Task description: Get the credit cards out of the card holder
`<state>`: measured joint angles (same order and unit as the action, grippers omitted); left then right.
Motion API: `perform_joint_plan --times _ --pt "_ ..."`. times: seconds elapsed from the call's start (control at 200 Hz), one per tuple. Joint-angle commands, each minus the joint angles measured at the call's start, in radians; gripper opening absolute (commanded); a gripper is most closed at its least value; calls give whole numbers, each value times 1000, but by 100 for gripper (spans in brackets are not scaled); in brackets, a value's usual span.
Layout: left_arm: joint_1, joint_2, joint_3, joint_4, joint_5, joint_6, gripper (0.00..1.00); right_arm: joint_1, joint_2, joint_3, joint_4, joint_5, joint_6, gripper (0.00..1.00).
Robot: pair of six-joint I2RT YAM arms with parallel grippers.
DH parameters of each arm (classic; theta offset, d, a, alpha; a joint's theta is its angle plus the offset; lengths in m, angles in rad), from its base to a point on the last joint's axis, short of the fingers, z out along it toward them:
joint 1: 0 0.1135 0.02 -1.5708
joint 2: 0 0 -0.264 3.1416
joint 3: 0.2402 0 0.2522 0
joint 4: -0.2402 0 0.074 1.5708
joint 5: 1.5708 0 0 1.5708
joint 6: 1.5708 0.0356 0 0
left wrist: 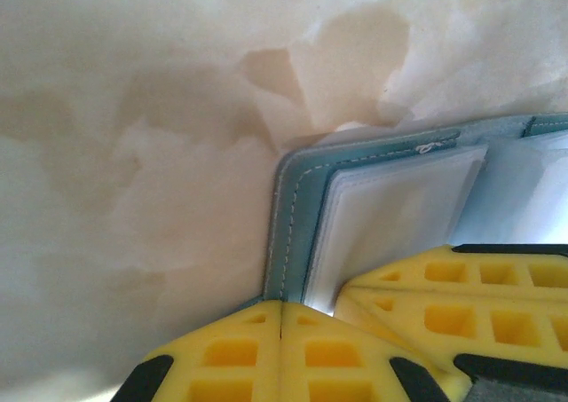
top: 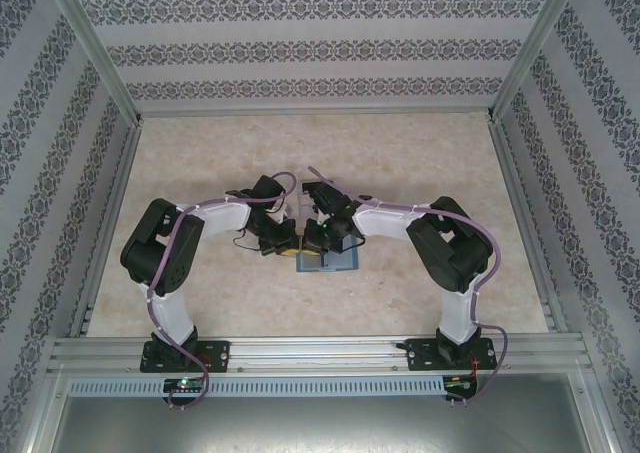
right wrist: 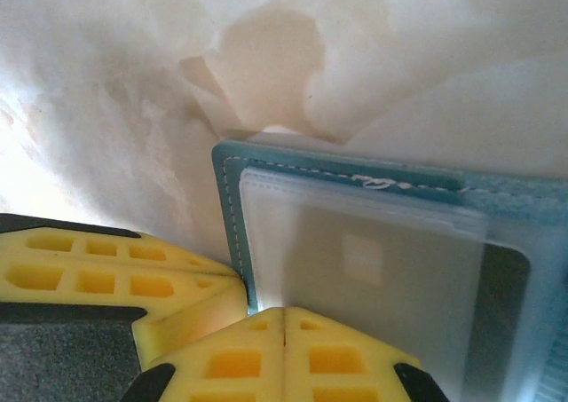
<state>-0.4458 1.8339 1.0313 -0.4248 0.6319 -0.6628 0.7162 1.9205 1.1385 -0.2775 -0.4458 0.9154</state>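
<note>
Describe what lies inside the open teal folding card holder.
Inside the teal folding card holder, frosted clear plastic sleeves cover a pale greyish card. Yellow fingers hide the sleeves' lower edge and anything beneath.

Overhead camera looks down; 2 wrist cameras closely share the card holder (left wrist: pixel 286 224).

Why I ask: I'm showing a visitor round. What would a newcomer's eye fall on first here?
The left arm and right arm bend inward and meet at the middle of the table over a small teal card holder. Close up, the shut yellow left pincer and right pincer crowd one corner of it, next to its clear pockets.
</note>
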Motion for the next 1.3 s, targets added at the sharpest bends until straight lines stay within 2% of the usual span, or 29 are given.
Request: perform_joint_plan --times 0.0,0.2,0.395,0.764,0.969,1.294 --pt "-10 16 3 -60 -39 -6 0 2 8 -26 -10 23 15 0" --pt "-10 15 4 -65 -41 -4 0 5 21 -12 -20 12 6 0" --pt "-10 14 7 -66 -42 -4 0 6 13 -2 -92 73 -14 14" --pt "-10 19 10 -70 -41 -1 0 14 -16 58 -212 155 -66 28" --pt "-10 21 12 -70 -40 0 0 18 -12 77 -257 187 -84 34" --pt "-9 19 14 -72 -40 1 0 26 -28 107 -339 262 -113 38"
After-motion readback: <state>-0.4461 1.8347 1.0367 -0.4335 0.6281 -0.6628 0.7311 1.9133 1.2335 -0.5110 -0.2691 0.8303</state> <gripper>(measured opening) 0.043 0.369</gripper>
